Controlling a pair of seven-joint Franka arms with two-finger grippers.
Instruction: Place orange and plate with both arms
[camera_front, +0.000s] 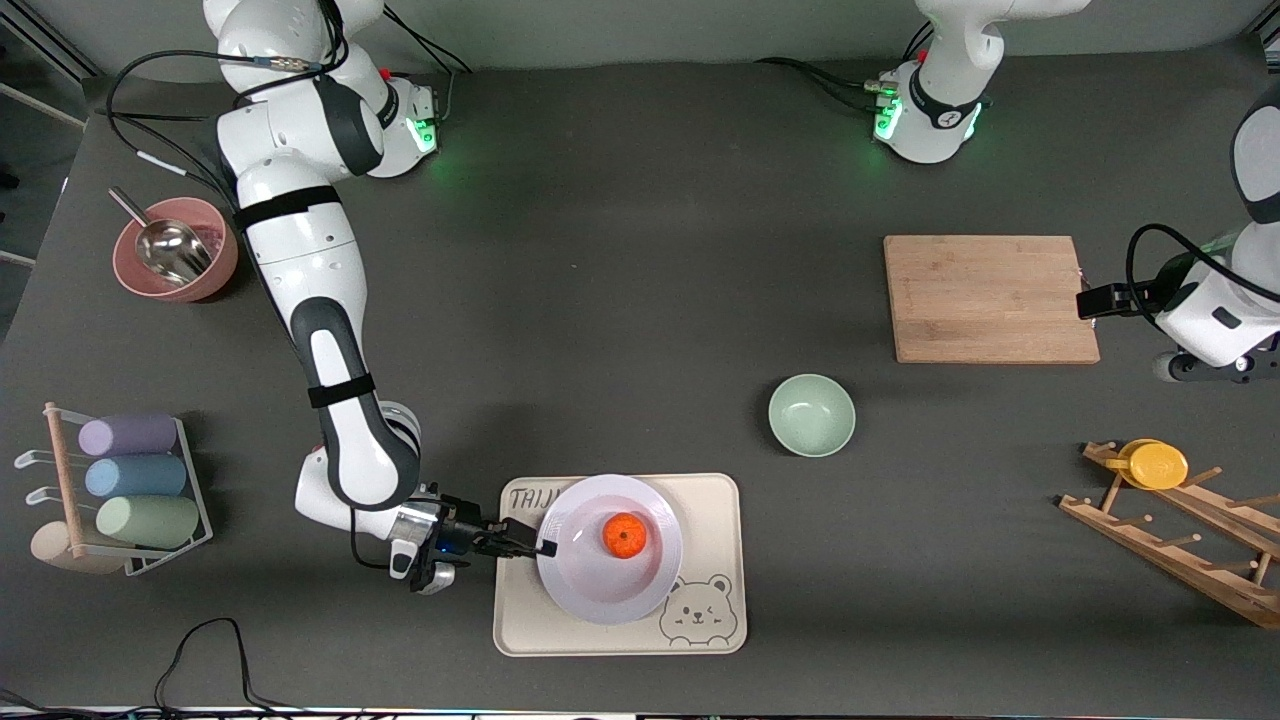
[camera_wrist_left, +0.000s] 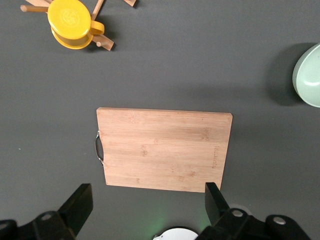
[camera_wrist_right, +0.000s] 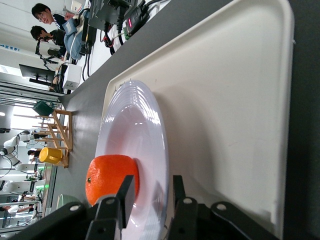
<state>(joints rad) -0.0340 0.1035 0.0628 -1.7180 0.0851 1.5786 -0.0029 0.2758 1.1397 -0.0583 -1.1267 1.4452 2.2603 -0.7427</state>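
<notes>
The white plate (camera_front: 600, 580) lies on the cream bear tray (camera_front: 715, 500), at the side of the table nearest the front camera. The orange (camera_front: 626, 535) sits in the plate's middle. My right gripper (camera_front: 540, 547) is low at the plate's edge toward the right arm's end. In the right wrist view its fingers (camera_wrist_right: 125, 192) stand open, one on each side of the plate (camera_wrist_right: 135, 130) rim, with the orange (camera_wrist_right: 107, 177) just past them. My left gripper (camera_wrist_left: 147, 205) hangs open and empty, high over the table by the wooden cutting board (camera_wrist_left: 165, 150).
A pale-green bowl (camera_front: 811, 414) stands between the tray and the cutting board (camera_front: 990, 298). A pink bowl with a metal scoop (camera_front: 175, 250) and a rack of pastel cups (camera_front: 120, 490) are at the right arm's end. A wooden rack with a yellow cup (camera_front: 1155, 465) is at the left arm's end.
</notes>
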